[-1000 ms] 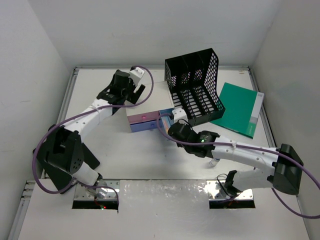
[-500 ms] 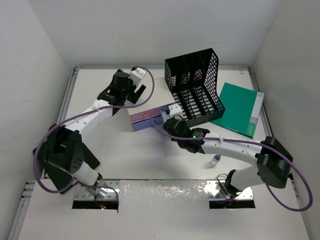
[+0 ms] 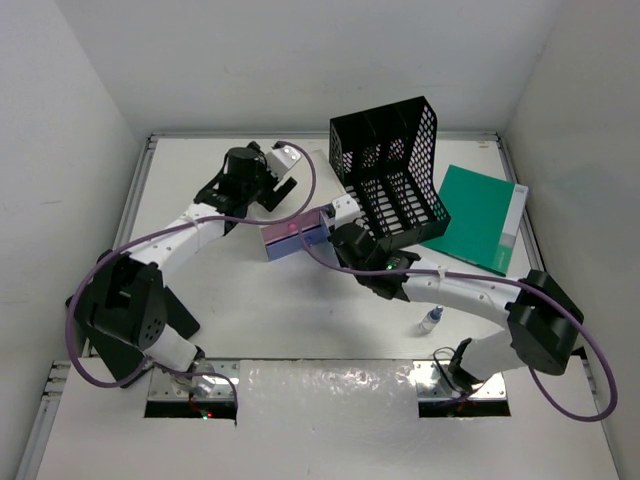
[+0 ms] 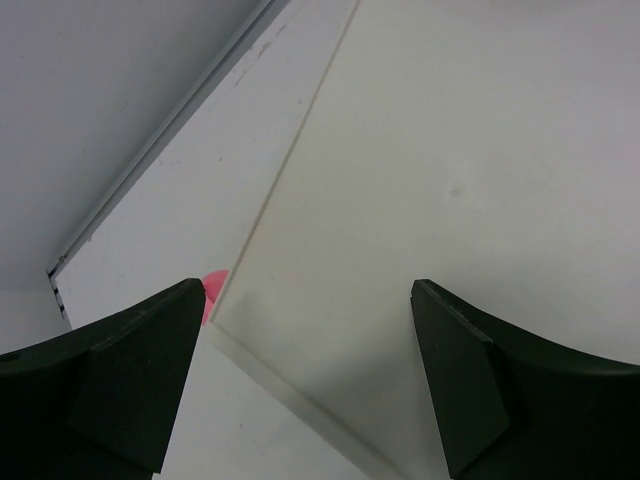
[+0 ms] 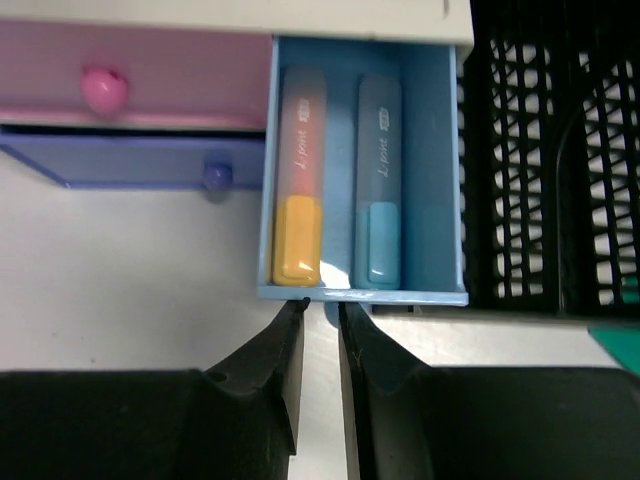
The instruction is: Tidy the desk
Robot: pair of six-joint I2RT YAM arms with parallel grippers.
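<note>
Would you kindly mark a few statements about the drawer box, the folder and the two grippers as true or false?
1. The open blue drawer holds an orange highlighter and a blue highlighter. True.
2. The green folder lies left of the drawer box. False: it lies at the right, beside the black mesh organizer.
3. The left gripper is open above the drawer box's cream top. True.
4. The right gripper holds the orange highlighter. False: both highlighters lie in the blue drawer; the gripper's tips sit at the drawer's front edge.
</note>
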